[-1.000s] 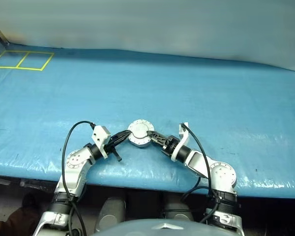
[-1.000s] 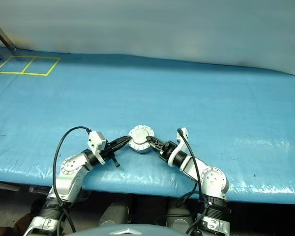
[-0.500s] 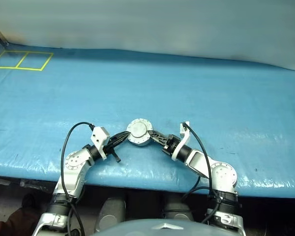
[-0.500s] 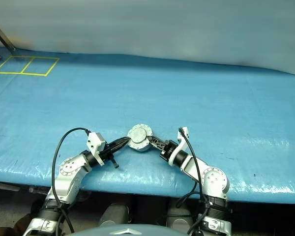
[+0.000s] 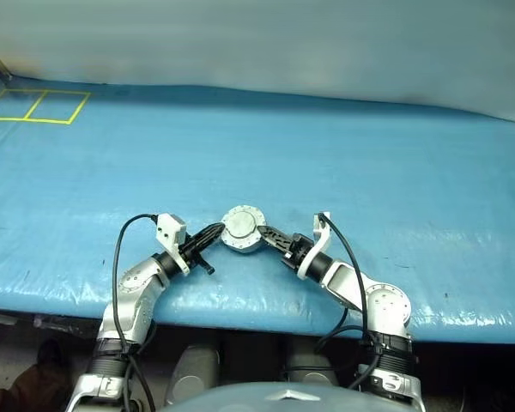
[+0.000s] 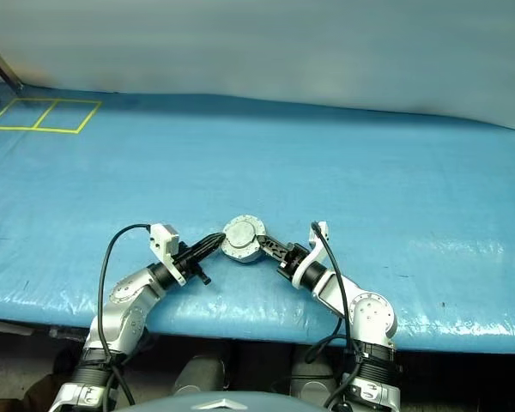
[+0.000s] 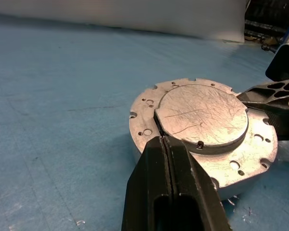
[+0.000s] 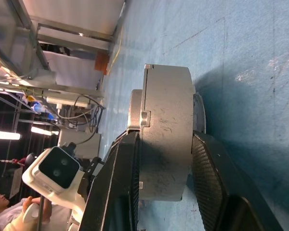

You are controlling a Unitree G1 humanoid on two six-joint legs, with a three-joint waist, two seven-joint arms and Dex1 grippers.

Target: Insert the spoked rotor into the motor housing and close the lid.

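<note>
With the lid (image 7: 202, 120) lying flat over the motor housing (image 8: 166, 134) on the blue table cover (image 5: 369, 163), the task appears to be at its closing step; the spoked rotor cannot be seen and is presumably shut inside. To the left of the housing, the left gripper (image 7: 164, 144) has its two black fingers pressed together, holding nothing, their tips resting on the lid's upper face at the raised central disc's edge. The housing itself sits near the table's front edge, between the two arms. To the right of the housing, the right gripper (image 8: 161, 159) is clamped across it, one finger over the lid's top and the other under the base, squeezing the two together. In the inspector's judgement, the next move calls for confirming that the lid is seated all round, then easing both grippers off without dragging the assembly. Little margin lies between the housing and the front edge; beyond the housing the cover is open, with yellow floor-style markings (image 5: 34, 105) well apart at far left.
</note>
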